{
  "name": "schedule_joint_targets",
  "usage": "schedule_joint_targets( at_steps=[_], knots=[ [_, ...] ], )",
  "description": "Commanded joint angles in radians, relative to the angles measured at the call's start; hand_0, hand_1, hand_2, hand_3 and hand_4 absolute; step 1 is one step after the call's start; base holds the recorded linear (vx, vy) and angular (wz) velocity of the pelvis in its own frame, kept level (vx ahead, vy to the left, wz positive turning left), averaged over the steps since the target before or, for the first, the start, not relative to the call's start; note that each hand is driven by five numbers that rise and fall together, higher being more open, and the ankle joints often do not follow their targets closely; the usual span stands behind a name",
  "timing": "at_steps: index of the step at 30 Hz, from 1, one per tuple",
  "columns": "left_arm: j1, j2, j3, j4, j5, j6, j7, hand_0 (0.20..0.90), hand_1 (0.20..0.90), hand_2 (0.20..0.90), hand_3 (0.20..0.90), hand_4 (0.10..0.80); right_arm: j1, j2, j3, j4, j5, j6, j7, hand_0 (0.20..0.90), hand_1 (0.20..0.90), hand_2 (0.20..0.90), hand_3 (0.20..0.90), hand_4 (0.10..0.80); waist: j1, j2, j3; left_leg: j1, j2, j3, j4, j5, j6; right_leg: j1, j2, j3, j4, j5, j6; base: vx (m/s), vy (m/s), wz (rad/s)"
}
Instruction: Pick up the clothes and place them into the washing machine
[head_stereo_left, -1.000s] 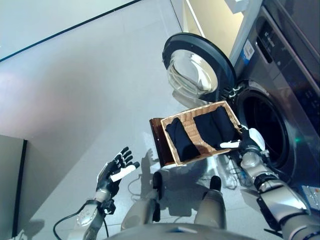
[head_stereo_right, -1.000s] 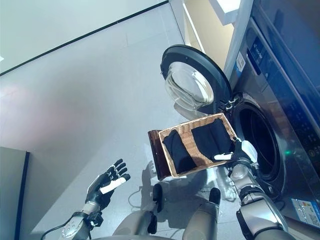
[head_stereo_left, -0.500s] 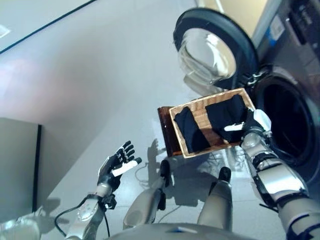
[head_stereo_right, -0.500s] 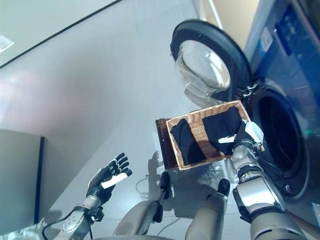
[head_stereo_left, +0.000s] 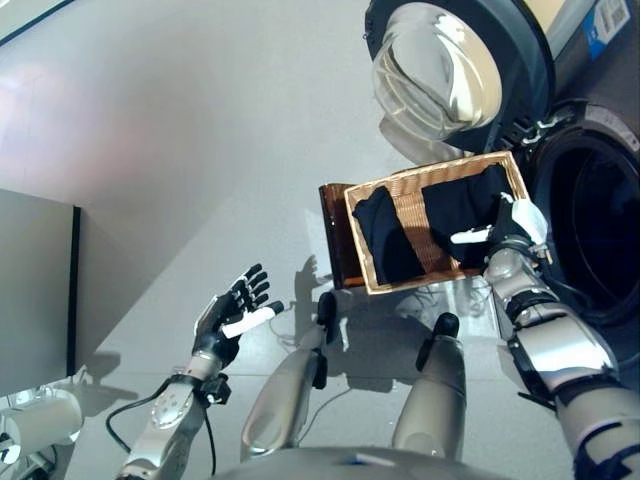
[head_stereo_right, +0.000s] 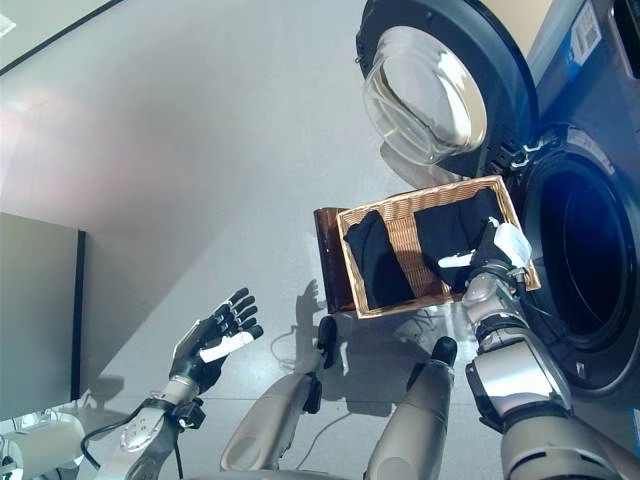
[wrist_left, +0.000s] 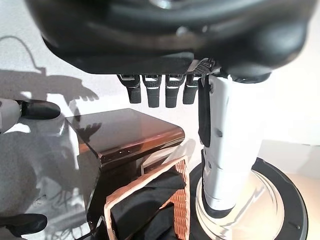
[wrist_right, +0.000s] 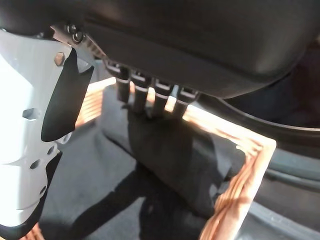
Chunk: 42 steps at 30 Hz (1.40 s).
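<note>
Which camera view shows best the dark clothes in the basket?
The left eye view: both dark clothes lie in the wicker basket, nearly unobstructed. The right eye view matches it. The wrist views each show only part of the cloth.

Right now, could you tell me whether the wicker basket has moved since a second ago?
No. The wicker basket still sits with its far corner just below the door hinge of the washing machine; only the camera has shifted.

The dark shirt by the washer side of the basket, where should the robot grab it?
Probably its raised fold in the middle, coming from above: the dark shirt lies flat in the open-topped wicker basket, so only its top is free. The right hand hovers over it, fingers open. The left hand is idle.
</note>
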<state>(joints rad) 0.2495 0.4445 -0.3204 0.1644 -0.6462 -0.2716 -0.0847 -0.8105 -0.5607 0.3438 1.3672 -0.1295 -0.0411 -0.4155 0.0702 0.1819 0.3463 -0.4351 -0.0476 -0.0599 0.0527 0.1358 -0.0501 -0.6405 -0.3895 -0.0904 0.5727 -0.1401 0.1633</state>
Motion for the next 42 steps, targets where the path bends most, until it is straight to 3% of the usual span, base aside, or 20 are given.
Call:
schedule_joint_targets(
  at_steps=[1, 7, 21, 31, 42],
  knots=[
    [0.024, 0.064, 0.067, -0.093, -0.038, -0.1, 0.015, 0.9, 0.9, 0.9, 0.9, 0.8, -0.083, -0.066, 0.03, -0.024, 0.017, -0.018, -0.06, 0.9, 0.9, 0.9, 0.9, 0.8, 0.011, -0.02, -0.033, 0.042, 0.044, 0.018, 0.176, -0.208, -0.058, -0.014, -0.009, 0.063, -0.128, 0.235, 0.042, 0.0, 0.0, 0.0],
    [0.017, 0.069, 0.054, -0.092, -0.038, -0.101, 0.024, 0.9, 0.9, 0.9, 0.9, 0.8, -0.098, -0.088, 0.037, -0.028, 0.009, -0.012, -0.075, 0.9, 0.9, 0.9, 0.9, 0.8, 0.003, -0.019, -0.03, 0.046, 0.045, 0.021, 0.153, -0.202, -0.057, -0.025, -0.011, 0.075, -0.134, 0.242, 0.045, 0.003, 0.0, -0.04],
    [0.015, 0.063, 0.045, -0.102, -0.036, -0.104, 0.02, 0.9, 0.9, 0.9, 0.9, 0.8, -0.062, -0.039, 0.029, 0.008, -0.002, -0.001, -0.066, 0.9, 0.9, 0.9, 0.9, 0.8, 0.011, 0.008, -0.021, 0.038, 0.044, 0.021, 0.133, -0.185, -0.054, -0.046, -0.013, 0.078, -0.127, 0.241, 0.05, -0.005, -0.002, -0.01],
    [0.032, 0.072, 0.072, -0.144, -0.045, -0.111, 0.034, 0.9, 0.9, 0.9, 0.9, 0.8, -0.075, -0.027, 0.02, 0.007, 0.007, -0.003, -0.059, 0.9, 0.9, 0.9, 0.9, 0.8, 0.015, 0.026, -0.003, -0.087, 0.031, 0.022, 0.258, -0.215, -0.044, -0.148, -0.019, 0.117, -0.019, 0.198, 0.037, -0.041, -0.003, 0.07],
    [0.031, 0.085, 0.073, -0.164, -0.051, -0.116, 0.045, 0.9, 0.9, 0.9, 0.9, 0.8, -0.089, 0.018, 0.02, -0.014, 0.039, -0.02, -0.053, 0.9, 0.9, 0.9, 0.9, 0.8, 0.022, 0.03, 0.006, -0.14, 0.032, 0.028, 0.285, -0.221, -0.037, -0.213, -0.011, 0.137, 0.019, 0.192, 0.035, -0.003, -0.003, 0.01]
  ],
)
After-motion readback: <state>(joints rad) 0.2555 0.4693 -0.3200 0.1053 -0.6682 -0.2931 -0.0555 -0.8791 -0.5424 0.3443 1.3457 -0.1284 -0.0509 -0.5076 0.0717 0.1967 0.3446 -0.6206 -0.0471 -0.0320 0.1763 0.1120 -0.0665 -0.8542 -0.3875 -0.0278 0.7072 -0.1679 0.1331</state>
